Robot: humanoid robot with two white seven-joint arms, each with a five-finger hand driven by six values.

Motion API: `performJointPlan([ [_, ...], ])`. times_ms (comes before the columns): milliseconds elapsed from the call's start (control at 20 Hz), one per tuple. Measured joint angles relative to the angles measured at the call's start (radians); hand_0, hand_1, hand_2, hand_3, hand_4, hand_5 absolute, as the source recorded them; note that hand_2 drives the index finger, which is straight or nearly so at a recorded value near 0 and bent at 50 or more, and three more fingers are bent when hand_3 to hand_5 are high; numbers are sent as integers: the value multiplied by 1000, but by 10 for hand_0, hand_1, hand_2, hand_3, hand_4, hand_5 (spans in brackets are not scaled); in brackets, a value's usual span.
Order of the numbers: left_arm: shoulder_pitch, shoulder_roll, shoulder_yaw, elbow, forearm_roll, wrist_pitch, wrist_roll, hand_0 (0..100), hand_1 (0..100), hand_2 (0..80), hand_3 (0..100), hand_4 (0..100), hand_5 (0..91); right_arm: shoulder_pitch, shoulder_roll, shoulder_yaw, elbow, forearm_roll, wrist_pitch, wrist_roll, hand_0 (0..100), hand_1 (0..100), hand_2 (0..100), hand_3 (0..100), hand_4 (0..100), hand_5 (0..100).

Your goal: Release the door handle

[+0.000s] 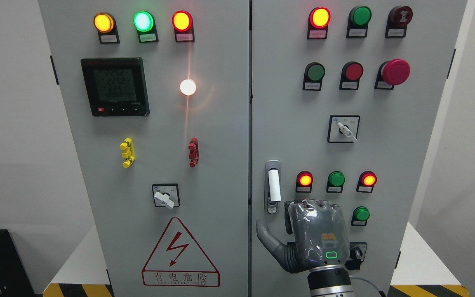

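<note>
Nearest the camera, the right hand rises from the bottom edge with its back toward us, thumb spread left and fingers curled shut, gripping nothing. Just above and left of it, apart, the door handle stands upright on the right cabinet door.

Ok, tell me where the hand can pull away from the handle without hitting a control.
Bare panel lies left of the right hand, below the door handle, toward the door seam. Also bare: between the handle and the upper selector switch. Crowded: the indicator lamps just above the fingers and the green lamp to their right.
</note>
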Motion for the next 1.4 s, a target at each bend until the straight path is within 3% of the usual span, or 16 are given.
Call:
performJointPlan([
  [1002, 0, 0, 0, 0, 0, 0, 0, 120, 556, 0, 0, 0, 0, -78, 0, -21, 75, 0, 1, 6, 254, 280, 925, 1000, 996, 981],
  [1402, 0, 0, 0, 0, 0, 0, 0, 120, 556, 0, 0, 0, 0, -92, 0, -24, 89, -1, 2, 6, 310, 272, 925, 1000, 996, 980],
])
